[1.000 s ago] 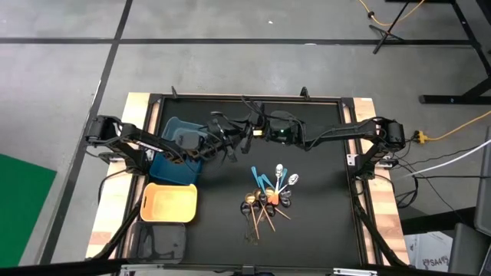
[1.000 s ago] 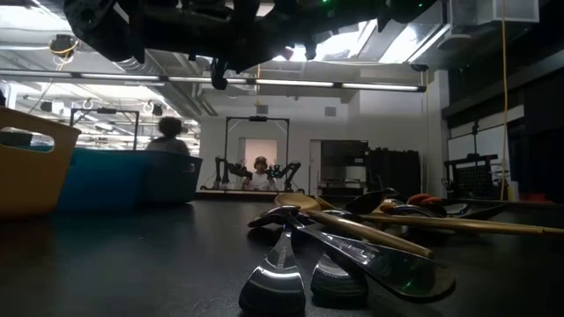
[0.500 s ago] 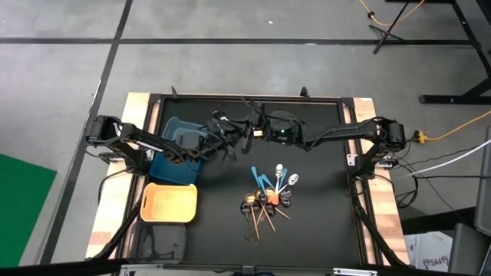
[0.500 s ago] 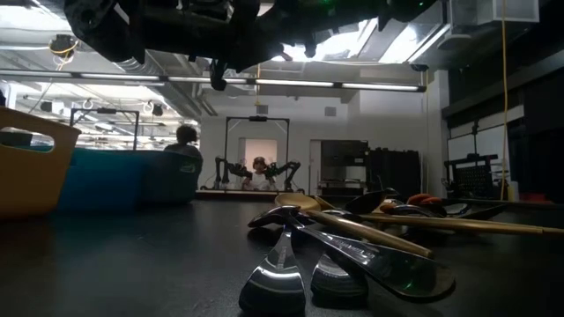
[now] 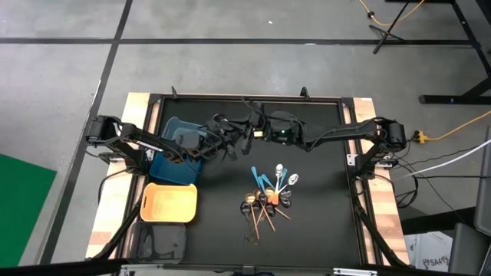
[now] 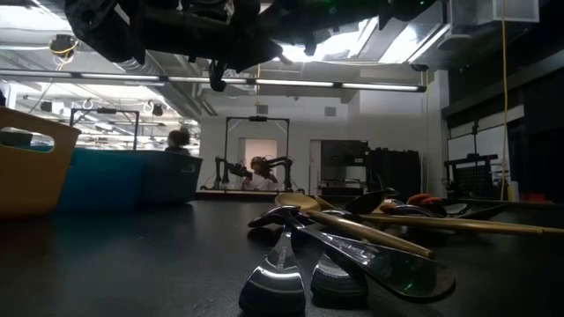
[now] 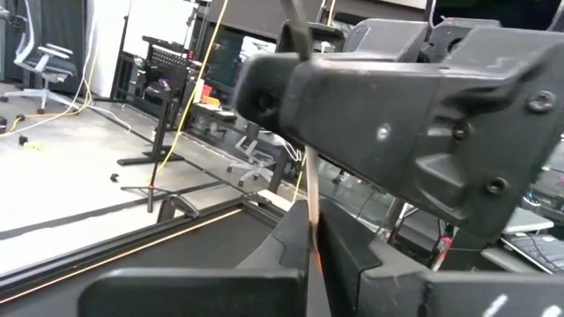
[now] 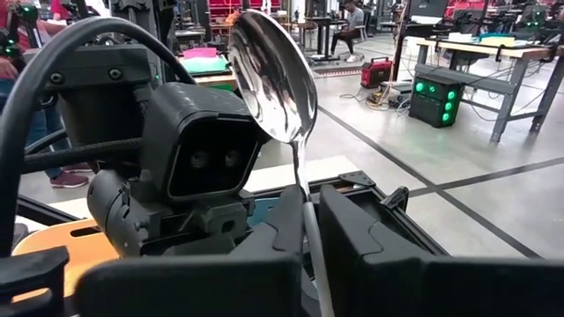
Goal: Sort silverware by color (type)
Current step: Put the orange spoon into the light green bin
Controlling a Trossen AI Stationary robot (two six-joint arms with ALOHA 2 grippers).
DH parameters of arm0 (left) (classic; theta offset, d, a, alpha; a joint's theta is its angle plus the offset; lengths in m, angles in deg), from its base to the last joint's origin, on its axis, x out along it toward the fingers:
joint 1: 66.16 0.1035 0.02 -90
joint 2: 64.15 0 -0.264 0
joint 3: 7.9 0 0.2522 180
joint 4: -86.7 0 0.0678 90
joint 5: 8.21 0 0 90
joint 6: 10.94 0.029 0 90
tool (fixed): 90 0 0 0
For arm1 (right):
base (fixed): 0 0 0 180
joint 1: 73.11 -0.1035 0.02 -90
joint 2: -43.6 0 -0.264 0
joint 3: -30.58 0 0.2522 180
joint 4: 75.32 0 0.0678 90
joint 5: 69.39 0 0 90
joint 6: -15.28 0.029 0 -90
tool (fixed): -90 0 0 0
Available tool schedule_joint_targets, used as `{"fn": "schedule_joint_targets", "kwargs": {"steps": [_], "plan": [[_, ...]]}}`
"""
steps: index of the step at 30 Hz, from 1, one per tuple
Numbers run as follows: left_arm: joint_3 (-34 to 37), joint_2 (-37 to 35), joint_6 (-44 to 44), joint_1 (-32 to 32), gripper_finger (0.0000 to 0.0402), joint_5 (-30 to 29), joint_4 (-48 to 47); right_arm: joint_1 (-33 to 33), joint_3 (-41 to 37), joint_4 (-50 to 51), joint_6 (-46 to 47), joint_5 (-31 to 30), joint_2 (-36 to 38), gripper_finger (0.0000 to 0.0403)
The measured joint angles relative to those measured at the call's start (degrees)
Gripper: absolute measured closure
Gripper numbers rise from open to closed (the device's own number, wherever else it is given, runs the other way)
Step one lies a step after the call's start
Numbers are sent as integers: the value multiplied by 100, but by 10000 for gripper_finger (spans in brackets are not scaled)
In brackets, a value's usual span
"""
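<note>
Above the far middle of the table my two grippers meet tip to tip, my left gripper (image 5: pixel 236 139) coming from the left and my right gripper (image 5: pixel 250 132) from the right. Between them stands a spoon (image 8: pixel 273 75) with a shiny silver bowl uppermost and a thin handle. Both grippers are shut on it. The rest of the silverware (image 5: pixel 268 195) lies in a loose crossed heap on the black mat: light blue, black, gold and orange-and-silver pieces. My left gripper (image 7: pixel 313 238) pinches the spoon's thin handle (image 7: pixel 311 207) between its two fingers, coming level from the table's left, fingers across the handle. The spoon is lifted clear and stands nearly upright. My right gripper (image 8: pixel 308 224) has the handle just below the bowl (image 8: pixel 302 198) between its two fingers, coming level from the table's right, fingers across the handle. The bowl stands up above the fingers, clear of the table.
A blue bin (image 5: pixel 175 157), a yellow bin (image 5: pixel 169 203) and a grey bin (image 5: pixel 157 244) stand in a row along the table's left side. Bare black mat lies between the bins and the heap. People show in the room behind.
My left gripper's fingers have drawn together on the spoon's handle. Both arms have kept their place and the spoon has stayed upright between them.
</note>
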Motion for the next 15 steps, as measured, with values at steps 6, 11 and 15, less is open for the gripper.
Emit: {"fn": "schedule_joint_targets", "kwargs": {"steps": [6,11,15], "plan": [[-2,0,36,-4,396,3,-1,2,0,42,-16,-82,-19,315],[-11,-3,33,-11,396,-99,-57,6,-2,122,-39,-124,93,279],[-11,-4,26,-9,396,-148,-106,11,-6,390,-302,-133,409,270]]}}
